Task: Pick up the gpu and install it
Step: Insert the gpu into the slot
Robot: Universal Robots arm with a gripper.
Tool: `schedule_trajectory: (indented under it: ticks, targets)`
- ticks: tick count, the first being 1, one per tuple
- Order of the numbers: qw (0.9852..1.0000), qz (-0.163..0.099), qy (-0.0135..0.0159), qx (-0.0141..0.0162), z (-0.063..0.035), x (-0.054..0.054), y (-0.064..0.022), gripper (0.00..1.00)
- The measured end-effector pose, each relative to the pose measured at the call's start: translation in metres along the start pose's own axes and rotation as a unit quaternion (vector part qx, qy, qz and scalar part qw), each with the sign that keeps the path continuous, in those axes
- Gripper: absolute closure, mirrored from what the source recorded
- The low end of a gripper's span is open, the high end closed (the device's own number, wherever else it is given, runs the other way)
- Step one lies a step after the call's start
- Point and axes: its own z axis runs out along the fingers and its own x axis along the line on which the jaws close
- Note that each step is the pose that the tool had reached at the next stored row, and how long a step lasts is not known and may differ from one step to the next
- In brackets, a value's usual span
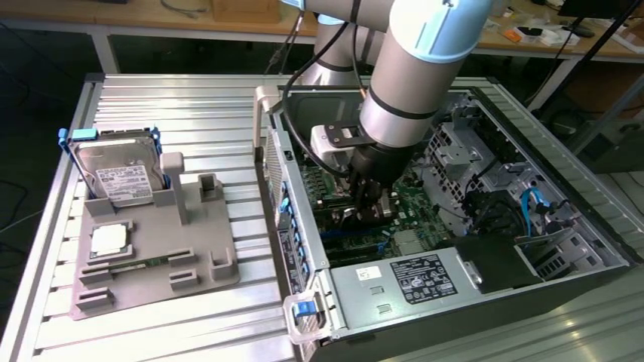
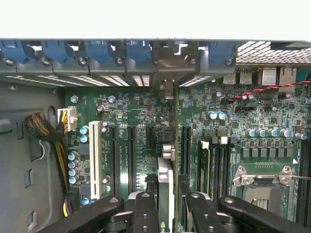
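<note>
Holding the gpu point(image 2: 165, 177) edge-on, slim as a blade, clenched betw. the two black fingers point(image 2: 146, 213) on its flat faces, prob. so the connector edge faces the board. Hanging inside the open pc case point(image 1: 563, 173), over the green mobo point(image 2: 146, 111), lined up w/ and running along the long black expansion slots point(image 2: 131, 155). Judged mid-install, at the insertion stage. Can't tell whether already touching a slot or just above one. Pointing one end toward the row of blue latches point(image 2: 99, 51) on the case wall, likely so the card's bracket meets an opening there. Reaching in from above w/ the arm point(image 1: 403, 83) thru the case's open side, laid flat on the ribbed metal worktop point(image 1: 181, 98), presumably for that straight-down access. Just beside the slots in the wrist view: bare cpu socket point(image 2: 262, 187) and a braided cable bundle point(image 2: 46, 133). Well apart, toward the exterior view's left on the same worktop: grey fixture point(image 1: 151, 241) w/ the hard drive point(image 1: 121, 181) propped upright in its blue frame, plus a cpu chip point(image 1: 108, 240) and a narrow green memory stick point(image 1: 136, 264) parked in pockets, prob. to present each part at a known pose.
</note>
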Motion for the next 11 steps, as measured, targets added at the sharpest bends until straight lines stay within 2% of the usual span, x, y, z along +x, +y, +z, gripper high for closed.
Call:
schedule_trajectory:
  ticks: [5, 11]
  targets:
    - [1.0, 0.0, 0.0, -0.0019, -0.0001, 0.0, 0.0001, 0.73]
    - [1.0, 0.0, -0.0013, -0.002, 0.0004, 0.0, 0.0007, 0.73]
